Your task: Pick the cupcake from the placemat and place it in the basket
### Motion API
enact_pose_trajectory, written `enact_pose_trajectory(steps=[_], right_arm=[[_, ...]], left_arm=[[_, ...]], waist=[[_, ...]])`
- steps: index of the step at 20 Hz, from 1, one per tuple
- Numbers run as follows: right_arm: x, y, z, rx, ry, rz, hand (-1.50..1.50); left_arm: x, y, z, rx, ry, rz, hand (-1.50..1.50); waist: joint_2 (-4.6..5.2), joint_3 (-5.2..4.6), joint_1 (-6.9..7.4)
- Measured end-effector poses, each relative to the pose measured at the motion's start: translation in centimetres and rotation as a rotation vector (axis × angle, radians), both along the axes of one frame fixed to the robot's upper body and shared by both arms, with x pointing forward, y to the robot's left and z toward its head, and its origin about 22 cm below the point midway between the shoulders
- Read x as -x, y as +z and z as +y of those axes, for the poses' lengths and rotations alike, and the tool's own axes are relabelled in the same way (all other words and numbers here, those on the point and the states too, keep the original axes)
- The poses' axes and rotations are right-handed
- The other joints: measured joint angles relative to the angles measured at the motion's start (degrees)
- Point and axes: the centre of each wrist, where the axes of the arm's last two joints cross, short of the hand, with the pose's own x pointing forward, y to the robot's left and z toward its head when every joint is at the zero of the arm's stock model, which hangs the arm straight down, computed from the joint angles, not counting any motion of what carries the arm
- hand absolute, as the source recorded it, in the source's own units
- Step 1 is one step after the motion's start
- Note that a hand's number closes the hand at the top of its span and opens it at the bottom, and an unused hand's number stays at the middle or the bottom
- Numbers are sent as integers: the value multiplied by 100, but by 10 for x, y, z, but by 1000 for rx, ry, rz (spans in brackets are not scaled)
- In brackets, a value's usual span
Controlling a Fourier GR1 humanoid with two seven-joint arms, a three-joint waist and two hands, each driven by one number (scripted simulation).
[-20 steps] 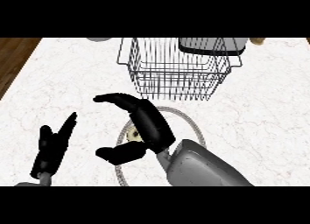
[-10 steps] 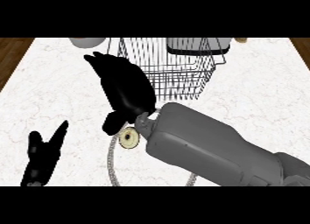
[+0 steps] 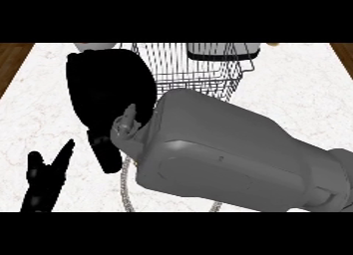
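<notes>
Fingers of the right hand: grip unreadable, cupcake hidden, beside the basket.

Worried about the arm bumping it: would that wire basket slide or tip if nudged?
Probably light: the basket is thin open wire, so a nudge could slide it on the smooth counter. Tipping seems less likely; its base looks broad.

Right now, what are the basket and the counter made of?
The basket looks like thin metal wire: shiny grey rods crossing in an open grid you can see through. The counter looks like polished marble or stone, white with faint grey veins, though it could be an imitation.
</notes>
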Motion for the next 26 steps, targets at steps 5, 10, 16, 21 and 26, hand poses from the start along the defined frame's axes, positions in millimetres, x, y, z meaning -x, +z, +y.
enact_pose_trajectory(steps=[5,10,16,21,26], right_arm=[[2,20,-13,39,41,59,-150],[2,22,-18,66,62,98,-150],[10,0,-16,74,67,112,-150],[12,-26,-12,69,57,116,-150],[13,-62,-10,84,34,123,-150]], left_arm=[[3,-1,1,-5,12,-11,0],[6,0,2,-5,6,-22,0],[4,2,0,-4,2,-10,0],[3,3,0,4,-2,-14,0],[4,3,0,-2,-5,-14,0]], waist=[[24,5,-17],[51,5,20],[71,11,39],[83,12,70],[93,8,87]])
